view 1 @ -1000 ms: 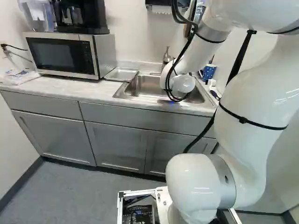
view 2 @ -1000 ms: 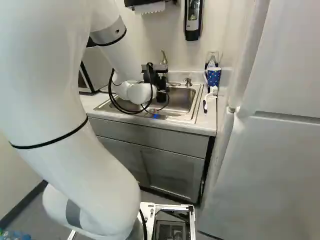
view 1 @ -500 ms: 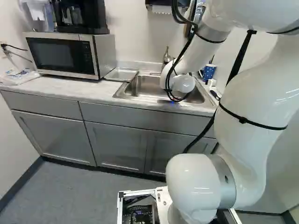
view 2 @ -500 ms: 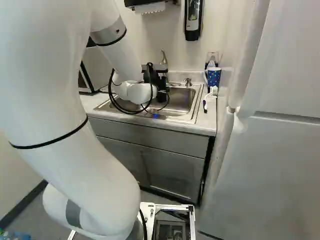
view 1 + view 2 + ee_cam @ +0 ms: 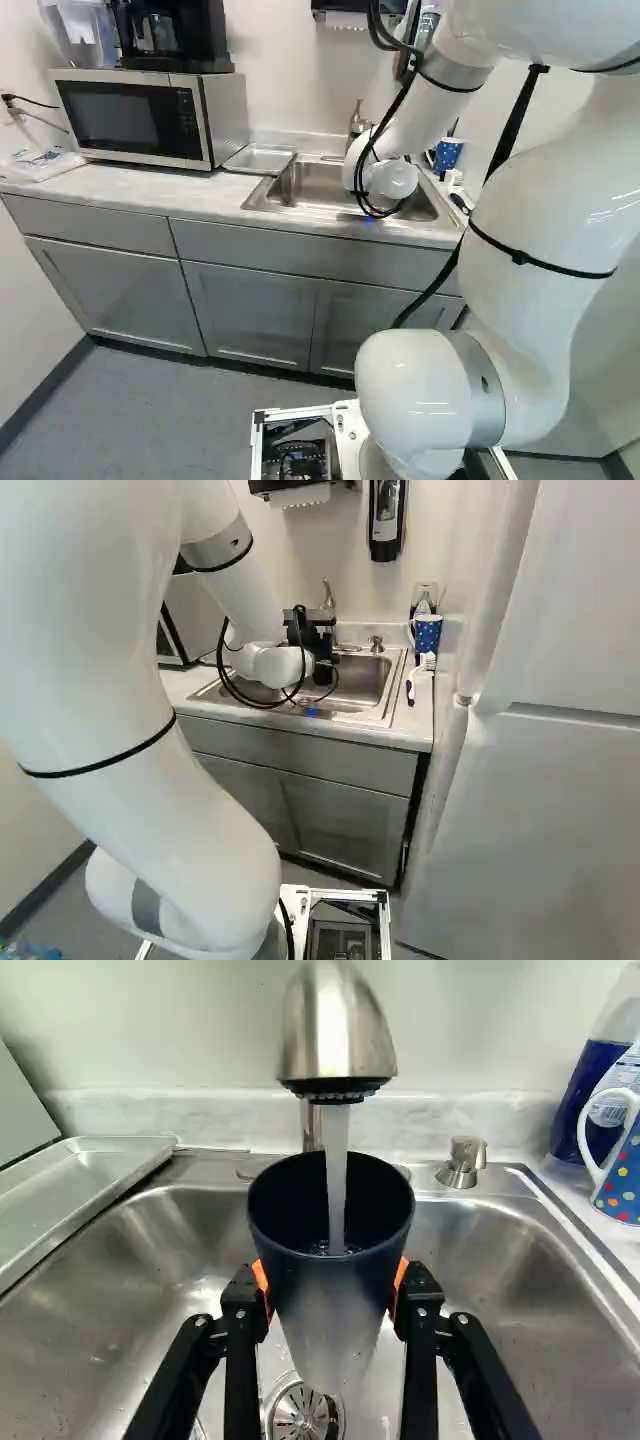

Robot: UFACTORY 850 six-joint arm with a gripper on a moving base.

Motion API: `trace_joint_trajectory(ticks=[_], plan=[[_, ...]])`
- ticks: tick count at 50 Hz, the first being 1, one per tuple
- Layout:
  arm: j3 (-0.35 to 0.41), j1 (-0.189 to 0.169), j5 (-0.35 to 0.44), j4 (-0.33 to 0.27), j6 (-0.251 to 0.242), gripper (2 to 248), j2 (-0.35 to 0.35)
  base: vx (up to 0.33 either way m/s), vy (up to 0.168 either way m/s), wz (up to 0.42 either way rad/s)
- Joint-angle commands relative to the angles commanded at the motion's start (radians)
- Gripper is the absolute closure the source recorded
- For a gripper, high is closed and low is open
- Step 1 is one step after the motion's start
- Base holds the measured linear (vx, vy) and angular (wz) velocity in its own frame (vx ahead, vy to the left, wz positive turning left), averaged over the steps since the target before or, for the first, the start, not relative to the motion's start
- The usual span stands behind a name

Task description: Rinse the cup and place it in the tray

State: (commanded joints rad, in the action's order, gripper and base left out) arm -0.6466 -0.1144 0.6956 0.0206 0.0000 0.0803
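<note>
Wrist view shows your fingers [image 5: 420, 1290] closed on the dark cup [image 5: 330, 1280], an orange pad pressed to each side, above the sink [image 5: 510, 1250] and under the tap [image 5: 338, 1035]. Water [image 5: 336, 1180] is falling into its open mouth. Expect a light, fairly stiff shell, though you can't tell plastic from metal here; water inside would add weight, and the wet outside may be slick. You have it well below the rim, where the taper should help stop it slipping down. Keep that hold, firm but not crushing, and tip the cup out over the sink before you carry it to the tray [image 5: 90, 1180] on the left.
</note>
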Motion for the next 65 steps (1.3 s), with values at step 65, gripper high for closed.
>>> trace_joint_trajectory(ticks=[65], plan=[[0.0,0.0,0.0,0.0,0.0,124,0.0,0.0,0.0,0.0]])
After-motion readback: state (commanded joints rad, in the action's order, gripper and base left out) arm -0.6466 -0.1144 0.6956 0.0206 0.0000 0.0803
